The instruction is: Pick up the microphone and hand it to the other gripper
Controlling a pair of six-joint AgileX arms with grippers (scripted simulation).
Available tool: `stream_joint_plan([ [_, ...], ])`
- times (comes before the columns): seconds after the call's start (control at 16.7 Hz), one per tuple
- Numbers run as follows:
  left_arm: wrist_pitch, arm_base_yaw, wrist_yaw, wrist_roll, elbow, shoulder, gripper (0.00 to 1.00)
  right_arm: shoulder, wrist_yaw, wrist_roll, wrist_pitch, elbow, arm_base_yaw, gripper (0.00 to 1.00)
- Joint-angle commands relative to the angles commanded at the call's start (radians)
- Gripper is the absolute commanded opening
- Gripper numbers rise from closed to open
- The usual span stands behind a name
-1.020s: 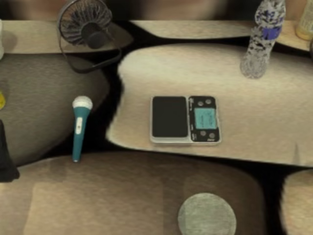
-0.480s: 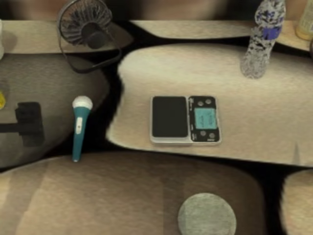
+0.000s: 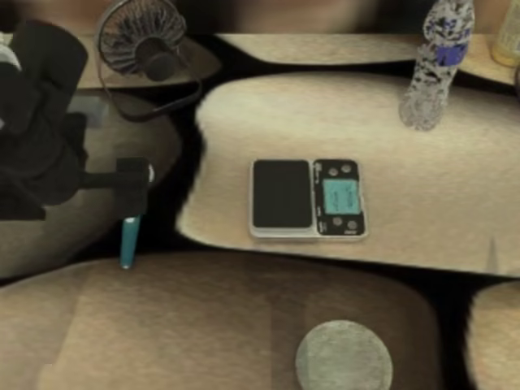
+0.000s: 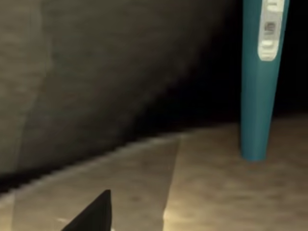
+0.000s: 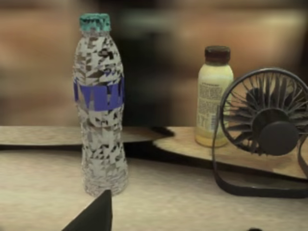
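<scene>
The microphone (image 3: 128, 240) lies on the table at the left, its teal handle pointing toward the front edge. My left arm reaches in from the left, and my left gripper (image 3: 134, 184) hovers above the mic's head, hiding all but a sliver of white. In the left wrist view the teal handle with its white switch strip (image 4: 260, 82) lies ahead of one black fingertip (image 4: 96, 216); nothing sits between the open fingers. The other gripper, my right one, is out of the top view; its wrist view shows one fingertip (image 5: 98, 211), set wide from the other.
A digital scale (image 3: 307, 197) lies mid-table. A black desk fan (image 3: 142, 45) stands behind the microphone. A patterned water bottle (image 3: 431, 69) and a yellow bottle (image 3: 508, 32) stand at the back right. A grey round disc (image 3: 344, 357) lies near the front edge.
My left arm has swung in from the table's left edge toward the right. Its gripper now hangs over the microphone's head and covers it. The microphone has not moved.
</scene>
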Motion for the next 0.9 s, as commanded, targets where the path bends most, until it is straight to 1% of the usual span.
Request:
stream_joint_plan([
  [0.18,-0.073,-0.028,0.0,-0.025,0.116,0.147,1.0,0.0,0.0,0.0,0.0,0.0,0.0,1.0],
  [0.36,-0.105,-0.04,0.0,-0.036,0.17,0.214,1.0,0.0,0.0,0.0,0.0,0.0,0.0,1.0],
  [0.72,-0.1,-0.035,0.0,-0.035,0.168,0.215,1.0,0.0,0.0,0.0,0.0,0.0,0.0,1.0],
  [0.9,-0.033,-0.036,0.0,-0.031,0.139,0.258,1.0,0.0,0.0,0.0,0.0,0.0,0.0,1.0],
])
